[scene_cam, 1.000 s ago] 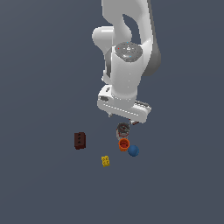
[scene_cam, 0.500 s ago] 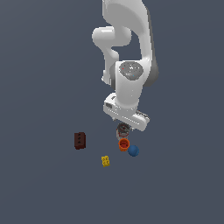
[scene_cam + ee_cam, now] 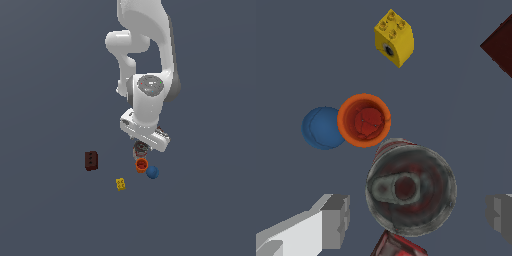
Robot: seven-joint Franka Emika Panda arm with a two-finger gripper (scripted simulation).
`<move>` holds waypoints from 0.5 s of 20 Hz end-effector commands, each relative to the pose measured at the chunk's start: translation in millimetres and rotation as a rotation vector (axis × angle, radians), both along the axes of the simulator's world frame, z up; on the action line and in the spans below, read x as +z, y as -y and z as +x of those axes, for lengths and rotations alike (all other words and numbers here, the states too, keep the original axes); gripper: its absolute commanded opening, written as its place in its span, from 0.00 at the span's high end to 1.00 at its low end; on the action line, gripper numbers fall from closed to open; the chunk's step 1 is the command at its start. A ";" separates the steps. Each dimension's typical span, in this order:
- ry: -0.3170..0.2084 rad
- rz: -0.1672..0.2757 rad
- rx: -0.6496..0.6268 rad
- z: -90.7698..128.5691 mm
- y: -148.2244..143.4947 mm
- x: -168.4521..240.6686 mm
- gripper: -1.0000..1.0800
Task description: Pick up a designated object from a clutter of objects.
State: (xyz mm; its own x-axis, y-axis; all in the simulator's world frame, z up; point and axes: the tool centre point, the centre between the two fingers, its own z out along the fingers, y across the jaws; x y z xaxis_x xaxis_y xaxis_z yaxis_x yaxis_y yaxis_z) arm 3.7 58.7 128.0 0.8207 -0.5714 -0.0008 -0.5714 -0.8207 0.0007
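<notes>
End effector [image 3: 418, 220], fingers spread, is straddling the can [image 3: 411, 189]; orange cup [image 3: 364, 120] touching can's far side risks getting knocked during closing/lift.

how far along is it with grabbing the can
Done: the gripper is lined up over the can, one of the open jaws on each side of its grey top. In hand: nothing is gripped; the jaws show gaps to the can. Left: close on it and lift it clear of the orange cup and the dark-red packet crowding it.
</notes>
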 end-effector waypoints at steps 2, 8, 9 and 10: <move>0.000 0.000 0.000 0.0 -0.1 -2.8 0.04; 0.001 0.000 -0.002 -0.9 0.0 -26.5 0.04; 0.001 0.000 -0.002 -1.1 -0.2 -31.7 0.04; 0.001 0.000 -0.003 -1.1 0.0 -36.2 0.04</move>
State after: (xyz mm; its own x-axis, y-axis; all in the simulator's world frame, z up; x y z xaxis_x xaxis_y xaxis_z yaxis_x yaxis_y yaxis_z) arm 2.9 58.8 99.2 0.8194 -0.5732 -0.0002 -0.5732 -0.8194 0.0002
